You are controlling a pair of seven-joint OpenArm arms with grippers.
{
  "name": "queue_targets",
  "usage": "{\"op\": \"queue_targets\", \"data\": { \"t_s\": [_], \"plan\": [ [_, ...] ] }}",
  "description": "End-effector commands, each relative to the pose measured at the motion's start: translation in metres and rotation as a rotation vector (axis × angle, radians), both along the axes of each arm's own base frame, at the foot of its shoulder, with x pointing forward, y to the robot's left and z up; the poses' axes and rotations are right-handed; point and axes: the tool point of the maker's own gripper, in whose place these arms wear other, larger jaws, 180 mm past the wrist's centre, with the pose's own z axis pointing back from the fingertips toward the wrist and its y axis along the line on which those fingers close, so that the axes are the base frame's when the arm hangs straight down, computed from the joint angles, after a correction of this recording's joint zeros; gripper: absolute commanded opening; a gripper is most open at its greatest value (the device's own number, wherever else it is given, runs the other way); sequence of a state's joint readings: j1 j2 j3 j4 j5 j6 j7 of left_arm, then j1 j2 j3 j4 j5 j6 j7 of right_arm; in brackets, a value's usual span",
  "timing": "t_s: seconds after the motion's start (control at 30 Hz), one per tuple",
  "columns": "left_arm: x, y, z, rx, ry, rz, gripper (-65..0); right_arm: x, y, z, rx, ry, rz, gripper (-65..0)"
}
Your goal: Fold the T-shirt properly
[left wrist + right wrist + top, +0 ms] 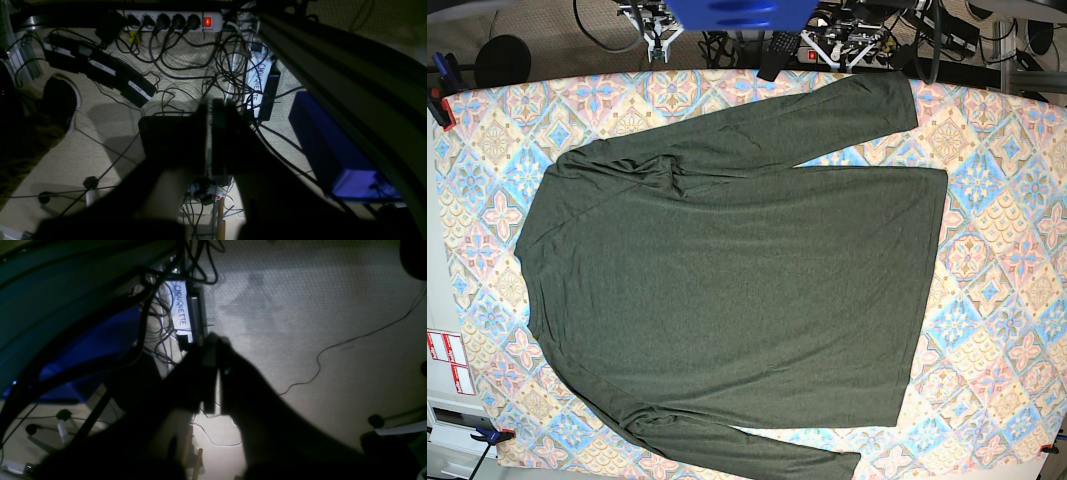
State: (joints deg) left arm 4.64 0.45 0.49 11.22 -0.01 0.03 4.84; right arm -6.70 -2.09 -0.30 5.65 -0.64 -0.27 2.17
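The left pincer (210, 110) is a dark, blocky shape with its two flat fingers pressed together and nothing between them. It hangs over a pale, bumpy woven carpet (100, 140), not over the table. Beyond the left pincer lies a messy tangle of thin black cables (230, 63). Farther off is a long white plastic power strip (166, 20) with a glowing red switch. A smooth blue box (333, 150) sits to the pincer's right, partly cut off by a thick dark bar. The pincer's lower part is so dark that its shape is hard to make out.

The right pincer (213, 343) is also a dark shape with its fingers closed, holding nothing. It hangs over the same pale carpet. Just by its tip is a white label with the word CHOUQUETTE (181, 310) on it. One thin black wire (350, 340) snakes over the carpet to its right.

Both pincers show at the top edge of the view from above. There, the big dark olive-green T-shirt with long sleeves (737, 280) lies spread flat on the table cloth with colourful flower tiles (997, 250). The shirt is thin, soft knit with small wrinkles near one shoulder. One sleeve lies along its top edge. The other sleeve lies along the bottom, and its end is cut off by the picture edge.
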Motion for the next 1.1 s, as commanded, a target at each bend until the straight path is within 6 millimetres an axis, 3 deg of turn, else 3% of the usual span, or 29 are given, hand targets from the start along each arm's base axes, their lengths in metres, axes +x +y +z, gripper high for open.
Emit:
{"op": "queue_targets", "data": {
  "t_s": [0.0,0.6,0.8,1.0,1.07],
  "plan": [
    [-0.003,0.000,0.000,0.003,-0.002,0.007,-65.0,-0.003,0.003,0.000,0.006,0.000,-0.007,-65.0],
    [-0.007,0.005,0.000,0.009,0.004,0.007,-65.0,-0.004,0.003,0.000,0.006,0.002,-0.007,-65.0],
    [-0.035,0.008,0.001,0.014,0.045,0.000,-65.0,-0.005,0.001,0.000,0.003,0.003,-0.006,-65.0],
    [-0.064,0.030,0.003,0.048,0.086,0.002,-65.0,-0.040,-0.002,0.003,-0.003,0.046,-0.004,-65.0],
    [-0.074,0.045,0.005,0.071,0.082,-0.001,-65.0,-0.046,-0.019,0.006,-0.030,0.036,0.000,-65.0]
  ]
}}
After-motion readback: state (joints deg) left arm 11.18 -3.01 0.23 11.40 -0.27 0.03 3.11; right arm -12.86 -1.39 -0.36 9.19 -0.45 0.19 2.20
